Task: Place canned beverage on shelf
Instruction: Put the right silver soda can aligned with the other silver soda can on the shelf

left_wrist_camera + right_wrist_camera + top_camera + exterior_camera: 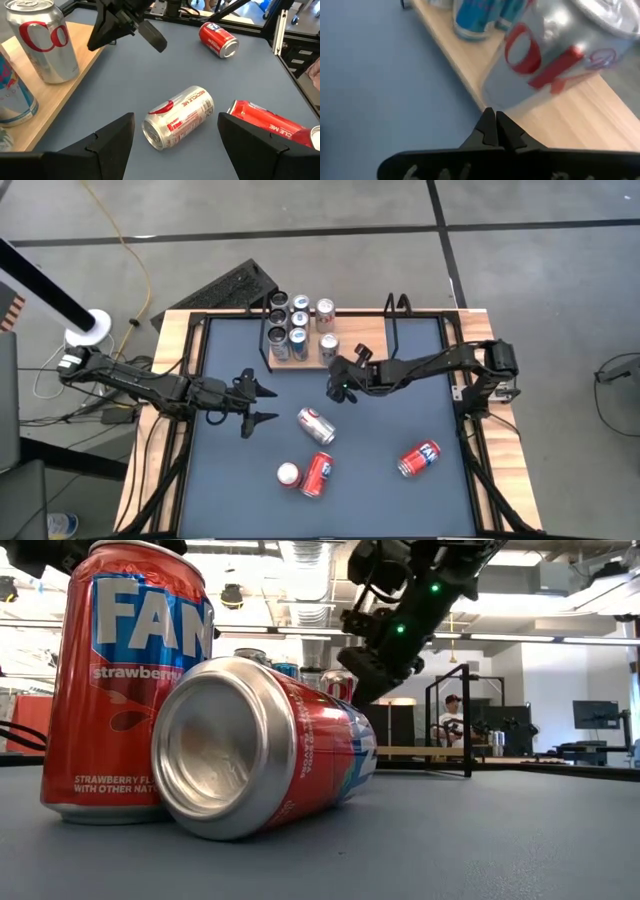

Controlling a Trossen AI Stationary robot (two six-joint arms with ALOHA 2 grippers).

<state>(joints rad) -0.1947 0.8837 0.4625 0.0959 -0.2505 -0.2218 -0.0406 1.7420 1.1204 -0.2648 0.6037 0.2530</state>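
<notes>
Right pincer hung closed and empty beside the shelf; left pincer gaped wide toward a fallen silver can.

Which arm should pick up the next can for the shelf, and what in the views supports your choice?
Probably left: the left gripper is open beside the lying silver can. The right gripper is shut at the shelf.
</notes>
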